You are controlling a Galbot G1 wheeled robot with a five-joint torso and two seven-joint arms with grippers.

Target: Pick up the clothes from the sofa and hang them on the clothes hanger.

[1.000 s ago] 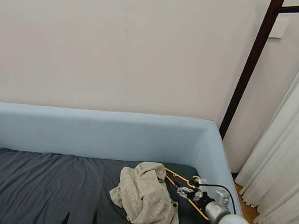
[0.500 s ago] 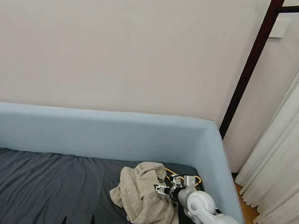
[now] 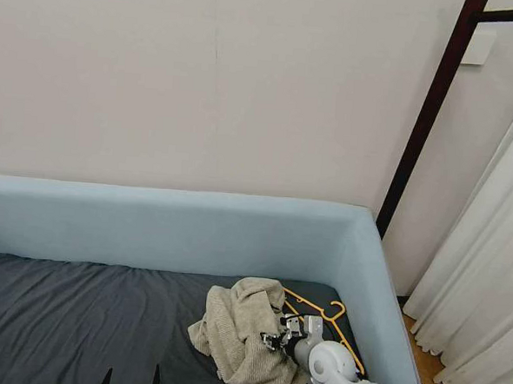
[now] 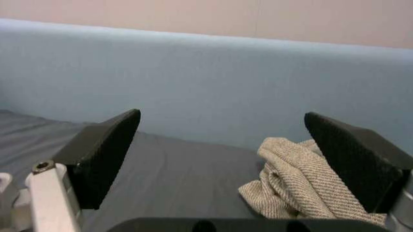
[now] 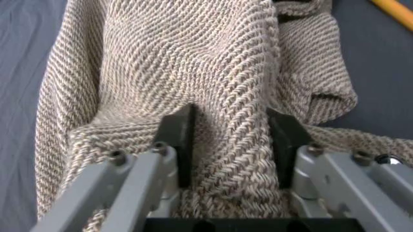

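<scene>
One fold of the knit garment (image 3: pixel 235 334) is all your right pincer (image 3: pixel 275 337) has between its pads. It is narrowing onto a raised ridge of the weave, with a pad closing in on each side, on the side of the heap facing the sofa's right arm. The garment lies crumpled on the dark seat near the right-hand end of the sofa (image 3: pixel 150 229), just short of the backrest.

The hold looks like your weak point. The knit seems loose and stretchy, so a thin pinch may slide out once the rest of the cloth hangs from it.

Watch the orange hanger (image 3: pixel 340 323) too. It lies on the seat between the garment and the sofa's right arm, and one of its bars runs up to the heap's edge. I cannot tell whether that bar is tucked underneath. If it has caught in the weave, it could come up with the cloth and then drop.

Lift low and the trailing cloth may drag over the sofa's right arm on the way to the dark rack post (image 3: pixel 427 115) beyond that end. It could also brush the white curtain (image 3: pixel 486 284) beside the post.

Your left pincer (image 3: pixel 132 380) is spread wide and is held up over the seat's front edge, well apart from the garment, so it offers no second hold if the first gives way.
</scene>
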